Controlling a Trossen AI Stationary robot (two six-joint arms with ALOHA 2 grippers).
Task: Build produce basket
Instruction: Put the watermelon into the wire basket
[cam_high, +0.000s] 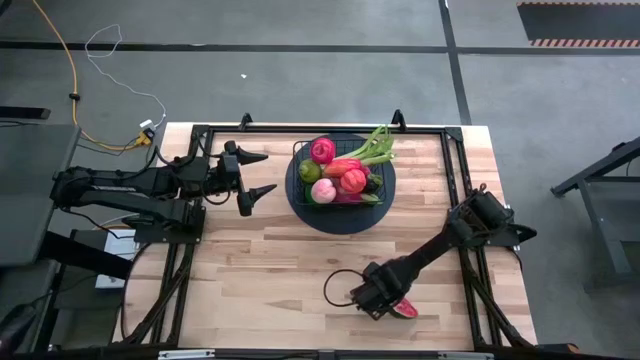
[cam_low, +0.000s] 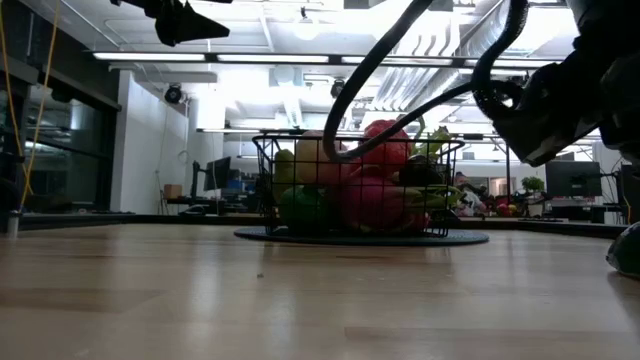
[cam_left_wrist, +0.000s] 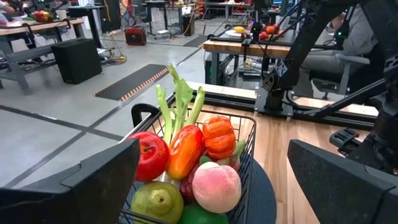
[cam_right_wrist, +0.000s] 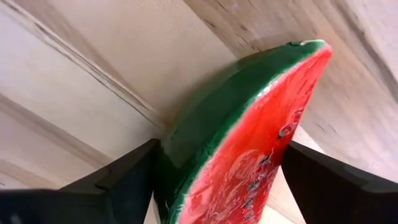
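The black wire basket (cam_high: 340, 172) stands on a dark round mat (cam_high: 300, 205) at the table's far middle. It holds produce: a pink dragon fruit (cam_high: 322, 150), a green-white leafy stalk (cam_high: 375, 147), peppers, a peach (cam_left_wrist: 216, 185) and an apple (cam_left_wrist: 151, 155). My left gripper (cam_high: 258, 172) hovers open just left of the basket, above table height. My right gripper (cam_high: 385, 302) is down at the near right of the table, closing on a watermelon slice (cam_high: 405, 311), also seen in the right wrist view (cam_right_wrist: 249, 143). My right gripper is closing its two fingers around the watermelon slice. One finger (cam_right_wrist: 124, 180) is by the green rind (cam_right_wrist: 186, 143), the other (cam_right_wrist: 329, 180) by the red flesh side (cam_right_wrist: 273, 149). The fingers come from above, pointing down. The slice's lower part rests on the table (cam_low: 628, 255).
Black frame rails (cam_high: 450, 170) run along the table's far, left and right sides. Bare wood (cam_high: 260, 270) lies between the basket and the near edge. A black cable loop (cam_high: 335, 285) hangs beside the right gripper.
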